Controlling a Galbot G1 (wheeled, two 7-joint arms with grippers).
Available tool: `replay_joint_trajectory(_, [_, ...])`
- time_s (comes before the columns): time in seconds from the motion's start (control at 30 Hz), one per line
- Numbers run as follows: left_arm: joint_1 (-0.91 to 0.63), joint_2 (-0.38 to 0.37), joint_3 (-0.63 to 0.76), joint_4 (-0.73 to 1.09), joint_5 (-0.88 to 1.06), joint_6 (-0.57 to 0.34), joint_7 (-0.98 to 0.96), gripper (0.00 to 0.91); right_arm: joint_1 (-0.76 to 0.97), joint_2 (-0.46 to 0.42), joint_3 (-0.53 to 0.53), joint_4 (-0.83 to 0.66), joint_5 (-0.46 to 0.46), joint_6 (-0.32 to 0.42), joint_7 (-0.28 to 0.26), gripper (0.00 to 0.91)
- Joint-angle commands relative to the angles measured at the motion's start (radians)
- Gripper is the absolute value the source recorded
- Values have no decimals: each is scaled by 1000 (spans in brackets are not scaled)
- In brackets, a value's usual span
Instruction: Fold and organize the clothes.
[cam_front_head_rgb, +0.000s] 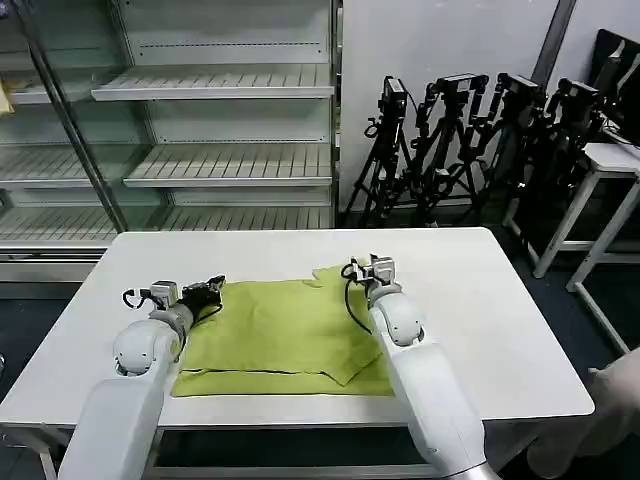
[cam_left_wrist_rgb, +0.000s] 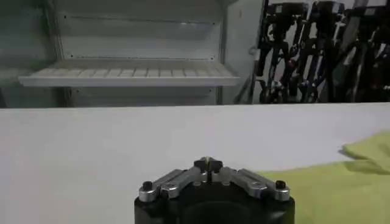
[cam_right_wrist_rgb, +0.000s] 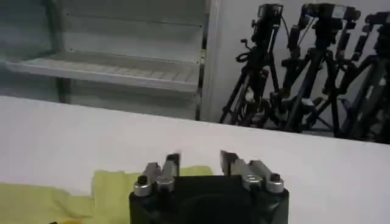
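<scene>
Jaws first: your left gripper (cam_left_wrist_rgb: 209, 163) has its fingers pressed together on the shirt's far-left corner; your right gripper (cam_right_wrist_rgb: 198, 162) has a clear gap between its fingers, holding nothing.

Count: one lime-green T-shirt (cam_front_head_rgb: 285, 330), two grippers, one white table (cam_front_head_rgb: 500, 300).

Shirt lies flat on the table, toward the near edge, partly folded: you can see a doubled layer along the near hem and a flap laid over on the right side. One sleeve or corner sticks up at the far right (cam_front_head_rgb: 330, 274).

Left gripper (cam_front_head_rgb: 207, 291) sits at the shirt's far-left corner, just at the cloth's edge, low over the table. Right gripper (cam_front_head_rgb: 372, 270) is at the far-right corner, just beside that raised bit of fabric.

Behind the table you've got a glass-front shelf unit (cam_front_head_rgb: 215, 120), its shelves bare, and a cluster of black camera tripods (cam_front_head_rgb: 470, 140) against the wall on the right.
</scene>
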Motion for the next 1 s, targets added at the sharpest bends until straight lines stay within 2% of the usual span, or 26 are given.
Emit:
replay_joint_trajectory(0.03, [-3, -6, -6, 7, 10, -3, -1, 10, 35, 15, 2, -112, 29, -1, 15, 907])
replay_joint_trajectory(0.13, [-2, 0, -11, 8, 9, -3, -1, 10, 35, 18, 0, -126, 55, -2, 18, 907])
replay_joint_trajectory(0.17, [-1, 1, -13, 7, 9, -3, -1, 10, 34, 20, 0, -129, 58, -2, 15, 836])
replay_joint_trajectory(0.23, [1, 2, -13, 6, 9, -3, -1, 10, 34, 23, -3, -133, 54, -2, 17, 0])
replay_joint_trajectory(0.63, [22, 7, -16, -7, 12, -8, 5, 10, 30, 20, 2, -118, 55, -1, 16, 0])
replay_joint_trajectory(1.0, [32, 5, -26, -8, 17, -22, 8, 10, -5, 10, 7, -48, 32, 17, -15, 0])
